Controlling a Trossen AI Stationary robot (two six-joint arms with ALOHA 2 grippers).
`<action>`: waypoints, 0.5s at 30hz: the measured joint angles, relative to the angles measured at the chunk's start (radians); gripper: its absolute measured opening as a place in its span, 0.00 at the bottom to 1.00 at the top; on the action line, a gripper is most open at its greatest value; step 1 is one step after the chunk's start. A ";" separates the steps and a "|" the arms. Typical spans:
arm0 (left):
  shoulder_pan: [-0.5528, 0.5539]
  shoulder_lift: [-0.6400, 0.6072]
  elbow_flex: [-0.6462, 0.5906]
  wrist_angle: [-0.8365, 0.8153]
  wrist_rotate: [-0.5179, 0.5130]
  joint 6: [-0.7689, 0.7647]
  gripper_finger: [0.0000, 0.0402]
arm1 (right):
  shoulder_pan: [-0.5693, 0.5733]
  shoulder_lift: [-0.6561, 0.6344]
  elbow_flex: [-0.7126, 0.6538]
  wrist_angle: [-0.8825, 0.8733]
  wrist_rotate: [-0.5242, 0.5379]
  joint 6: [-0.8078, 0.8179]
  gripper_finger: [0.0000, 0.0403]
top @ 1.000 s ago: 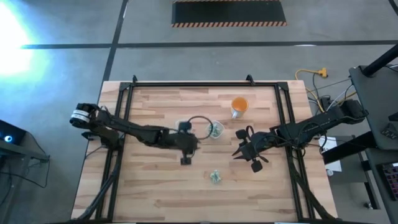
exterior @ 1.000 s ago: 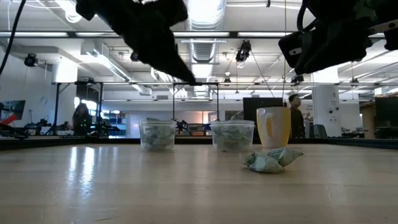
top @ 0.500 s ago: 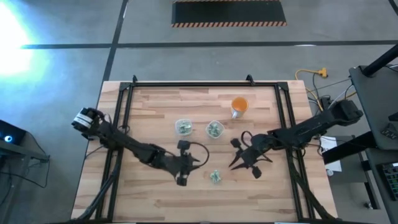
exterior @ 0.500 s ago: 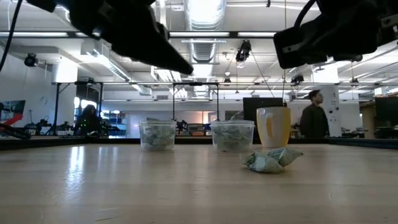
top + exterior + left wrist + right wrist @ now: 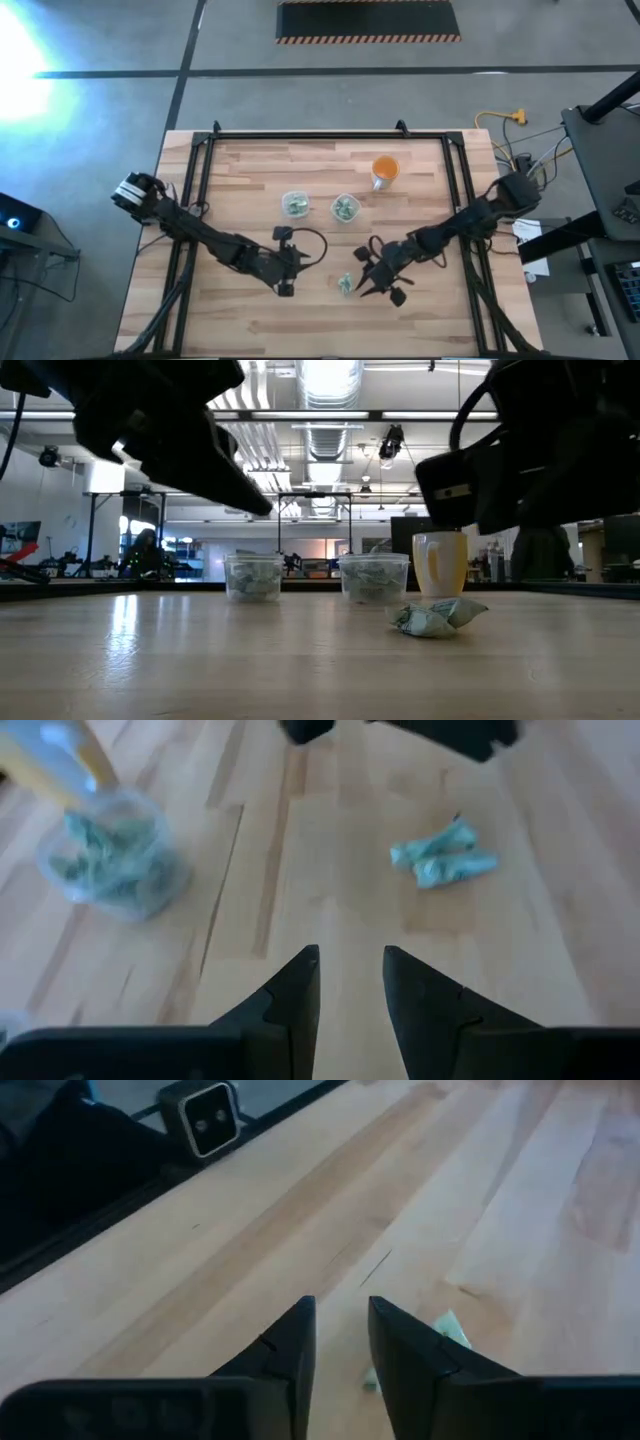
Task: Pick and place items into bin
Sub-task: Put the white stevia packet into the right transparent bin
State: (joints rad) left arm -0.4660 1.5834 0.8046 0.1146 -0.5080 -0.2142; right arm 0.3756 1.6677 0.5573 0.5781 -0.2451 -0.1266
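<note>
Pale green-and-white crumpled wrapper pieces (image 5: pixel 345 285) lie loose in one cluster on the wooden table (image 5: pixel 250 170), between your left gripper (image 5: pixel 297 259) and right gripper (image 5: pixel 368 277). Both grippers' fingers stand slightly parted, holding nothing. You count two clear plastic cups (image 5: pixel 294 205) holding more pieces, and one orange cup (image 5: pixel 384 171). Only the low view shows the room behind.

Clear plastic cups: I count two, (image 5: pixel 294 205) and (image 5: pixel 345 208), side by side just beyond the loose wrapper pile (image 5: pixel 345 285), each with pale green pieces inside.
Orange cup (image 5: pixel 384 171): I see one, farther beyond the pile than the clear cups.
Loose wrapper pile: one small crumpled clump; I can't count its pieces.
Arms: two, one either side of the pile.
</note>
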 joint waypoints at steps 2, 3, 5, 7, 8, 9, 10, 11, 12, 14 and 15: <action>0.000 -0.009 -0.011 -0.018 -0.004 -0.015 0.24 | 0.000 0.038 0.024 0.006 0.001 0.012 0.24; 0.000 -0.010 -0.011 -0.008 -0.004 -0.017 0.24 | 0.000 0.054 0.034 0.003 0.002 0.015 0.26; -0.001 -0.015 -0.016 -0.011 -0.005 -0.017 0.24 | 0.000 0.089 0.058 0.007 0.003 0.015 0.30; -0.001 -0.016 -0.017 -0.008 -0.004 -0.018 0.24 | 0.000 0.110 0.066 0.001 0.008 0.015 0.35; -0.002 -0.016 -0.019 -0.008 -0.005 -0.018 0.24 | -0.001 0.123 0.073 0.001 0.009 0.014 0.37; -0.002 -0.016 -0.021 -0.010 -0.005 -0.019 0.24 | -0.002 0.132 0.080 0.005 0.013 0.014 0.39; -0.002 -0.016 -0.021 -0.010 -0.005 -0.019 0.24 | -0.002 0.136 0.079 0.003 0.014 0.014 0.41; -0.002 -0.016 -0.022 -0.010 -0.005 -0.020 0.24 | -0.003 0.136 0.078 0.001 0.019 0.015 0.42; -0.003 -0.016 -0.022 -0.008 -0.005 -0.020 0.24 | -0.003 0.140 0.078 0.004 0.040 0.014 0.44; -0.004 -0.016 -0.023 -0.011 -0.006 -0.022 0.24 | -0.003 0.143 0.076 -0.008 0.088 0.015 0.46; -0.004 -0.016 -0.023 -0.009 -0.005 -0.023 0.24 | -0.003 0.143 0.075 -0.013 0.098 0.014 0.46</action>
State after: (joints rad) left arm -0.4698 1.5673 0.7816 0.1058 -0.5129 -0.2371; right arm 0.3727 1.8102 0.6319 0.5646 -0.1475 -0.1123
